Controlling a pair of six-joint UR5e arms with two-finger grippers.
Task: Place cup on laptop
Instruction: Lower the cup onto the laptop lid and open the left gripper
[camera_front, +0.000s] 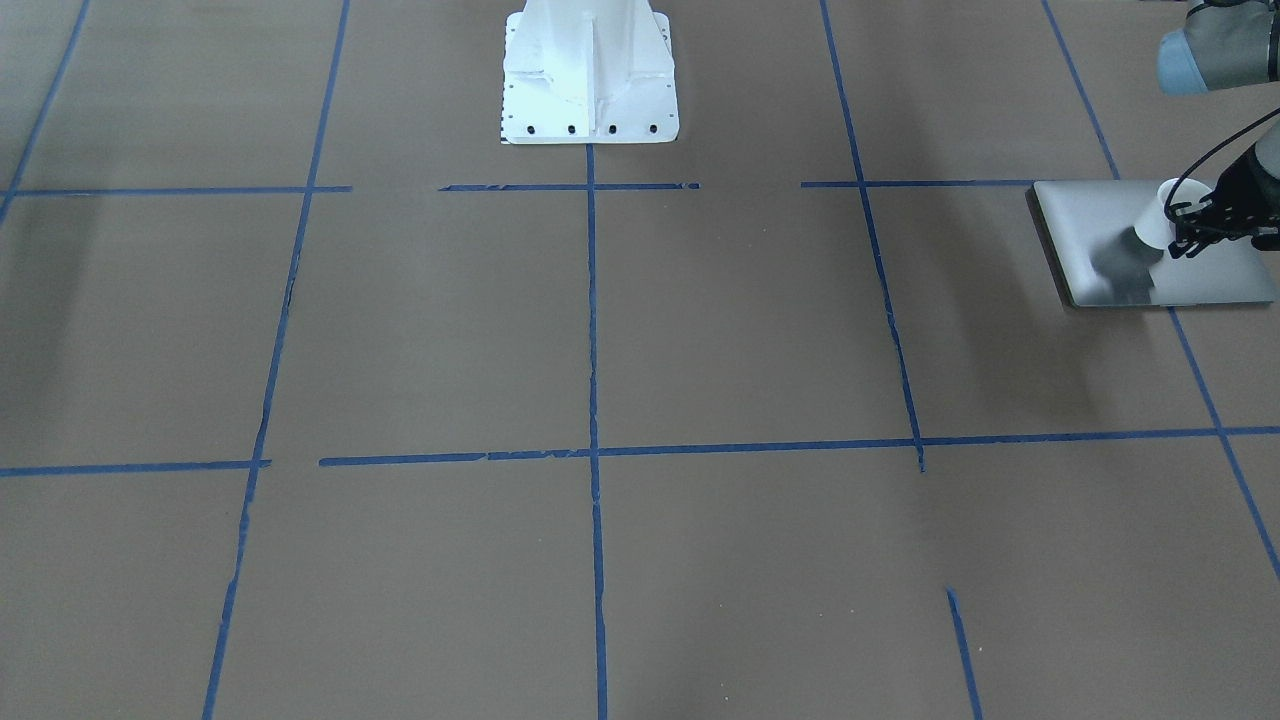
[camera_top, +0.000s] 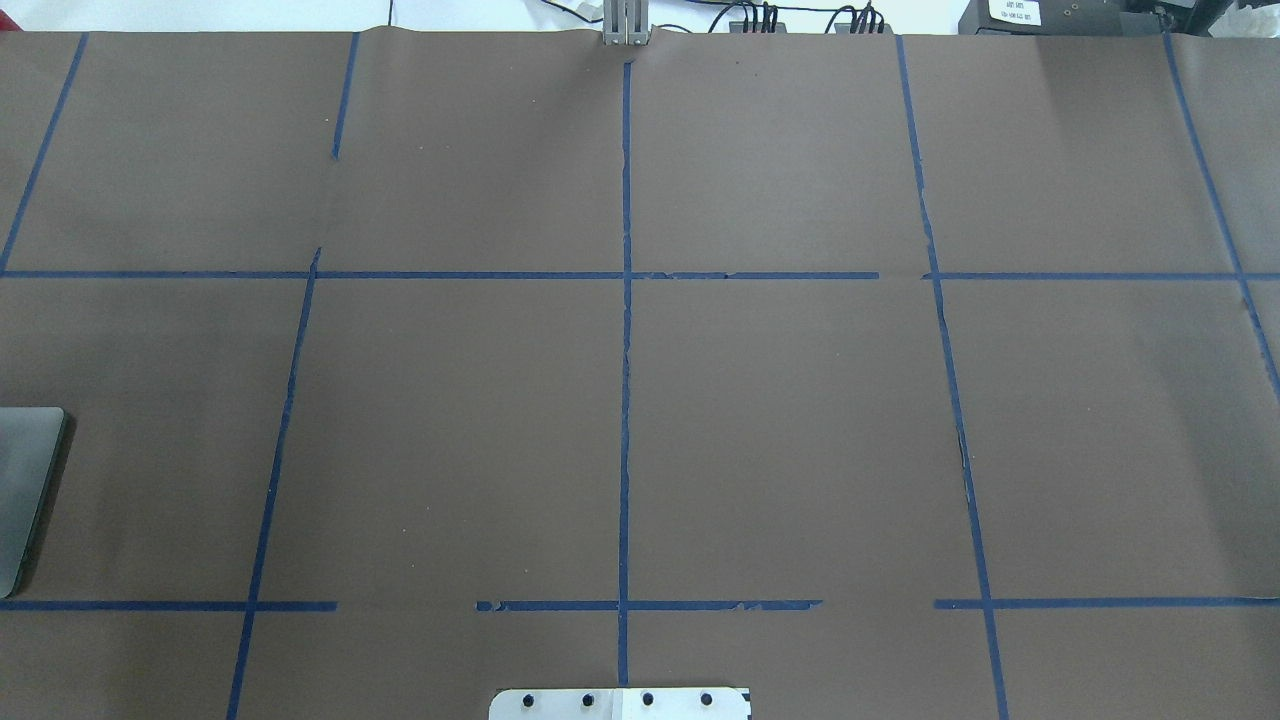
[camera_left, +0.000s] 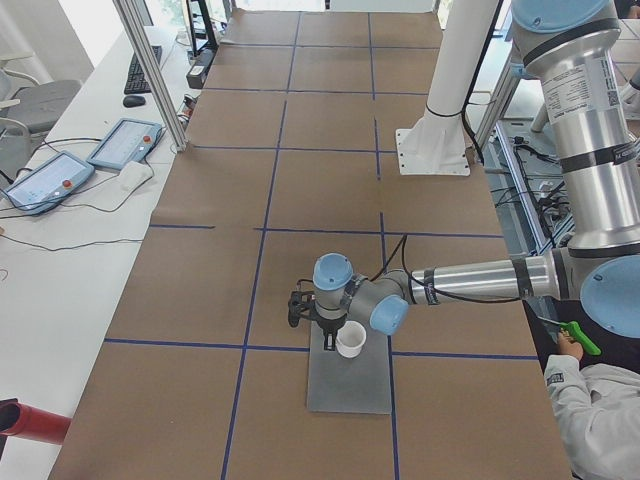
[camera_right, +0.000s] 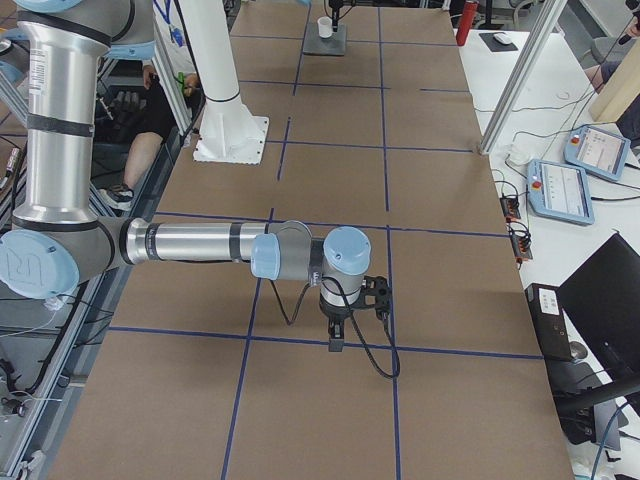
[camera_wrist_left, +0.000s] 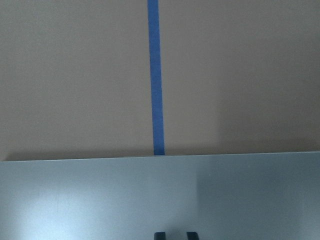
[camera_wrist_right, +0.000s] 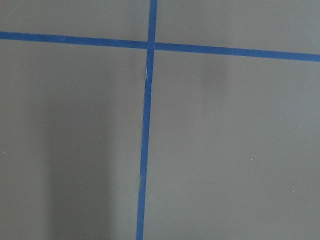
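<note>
The silver-grey laptop (camera_front: 1110, 215) lies closed at the table's end on my left side. It also shows in the overhead view (camera_top: 25, 490), the exterior left view (camera_left: 350, 385) and the left wrist view (camera_wrist_left: 100, 200). The small white cup (camera_front: 1160, 215) is over the middle of the lid. My left gripper (camera_front: 1185, 245) points down beside the cup. Its fingertips (camera_wrist_left: 160, 235) stand close together with a narrow gap, shut on the cup. I cannot tell whether the cup's base touches the lid. My right gripper (camera_right: 337, 340) points down over bare table; I cannot tell its state.
Brown paper with blue tape lines (camera_top: 625, 400) covers the table. The white robot pedestal (camera_front: 590, 75) stands at the robot's side. A red cylinder (camera_left: 30, 420), pendants (camera_left: 120, 145) and a person (camera_left: 590, 410) are off the table.
</note>
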